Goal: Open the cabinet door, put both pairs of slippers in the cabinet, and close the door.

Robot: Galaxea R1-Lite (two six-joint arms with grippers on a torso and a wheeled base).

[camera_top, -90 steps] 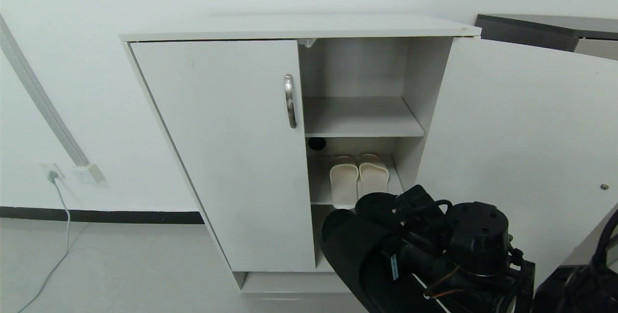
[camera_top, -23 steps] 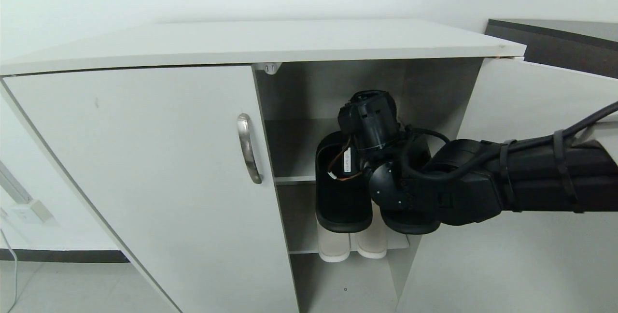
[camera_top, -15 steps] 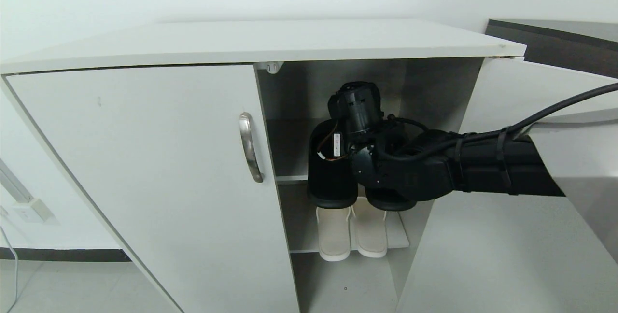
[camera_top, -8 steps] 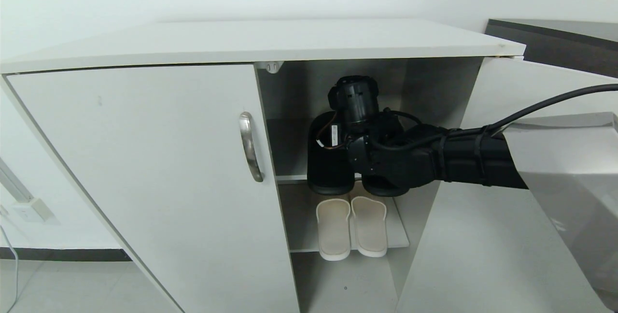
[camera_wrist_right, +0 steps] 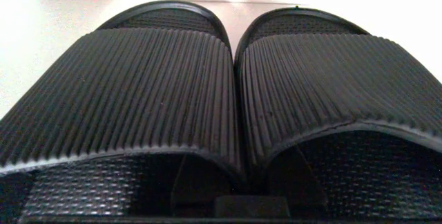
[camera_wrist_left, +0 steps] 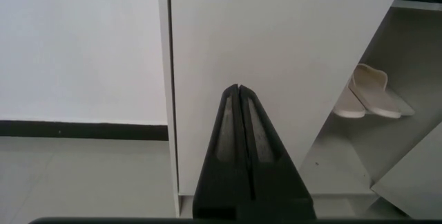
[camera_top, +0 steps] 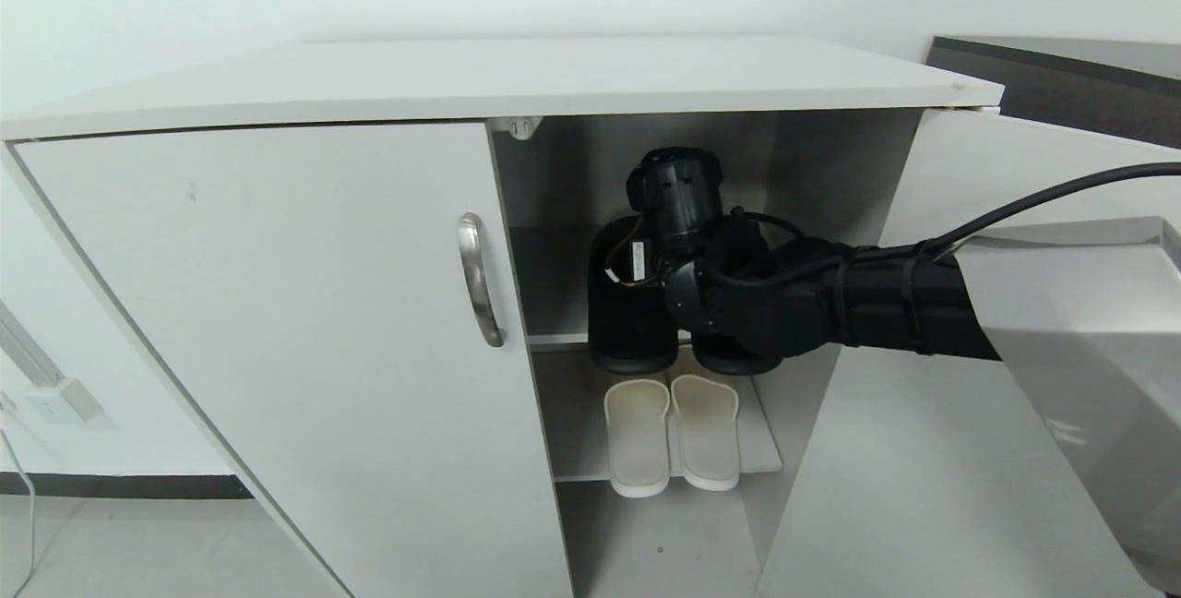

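The right claw (camera_wrist_right: pixel 242 182) is clamped on the black slippers (camera_top: pixel 632 321). It has one finger tucked under each strap and pinches the two together. The slippers are inside the cabinet (camera_top: pixel 517 81), on the top shelf (camera_top: pixel 554 289), with their heels poking a bit over the front edge. I think the job now is to set them down. To do it well, the arm should push them a little deeper, so no heel sits where the door would hit it. Then it should let go and pull straight back without dragging them along. The black slippers are thick and rubbery, with ribbed straps and bumpy insides, so they look grippy and not likely to slide. The white slippers (camera_top: pixel 672 432) lie side by side on the shelf below. The left claw (camera_wrist_left: pixel 239 134) is pinched shut on nothing, low by the closed left door (camera_top: pixel 277 321). The right door (camera_top: pixel 923 469) stands open.
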